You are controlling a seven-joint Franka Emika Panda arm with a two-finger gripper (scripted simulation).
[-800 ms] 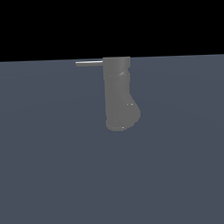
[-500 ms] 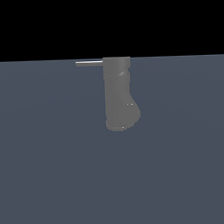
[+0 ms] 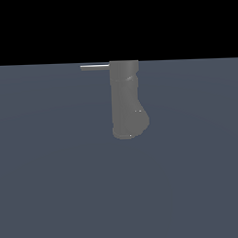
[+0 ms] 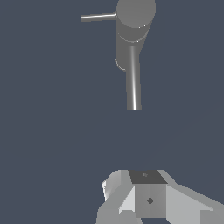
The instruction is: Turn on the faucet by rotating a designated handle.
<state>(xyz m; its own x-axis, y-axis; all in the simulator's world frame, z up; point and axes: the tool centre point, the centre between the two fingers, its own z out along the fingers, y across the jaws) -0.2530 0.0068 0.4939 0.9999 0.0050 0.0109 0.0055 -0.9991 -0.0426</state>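
The faucet (image 3: pixel 125 99) is a matte grey upright cylinder, wider at its lower end, standing on the blue-grey floor. Its handle (image 3: pixel 95 67), a thin light-grey rod, juts from near the top toward the exterior view's left. The wrist view looks down on the faucet (image 4: pixel 134 24), with the handle (image 4: pixel 98 17) sticking out sideways and a straight spout (image 4: pixel 133 83) reaching toward the camera. My gripper (image 4: pixel 146 186) shows only as white blocks at the picture's edge, well apart from the faucet and touching nothing. Its jaws are not clearly shown. It is out of the exterior view.
A flat blue-grey floor (image 3: pixel 55 181) spreads around the faucet, with a black background above it in the exterior view.
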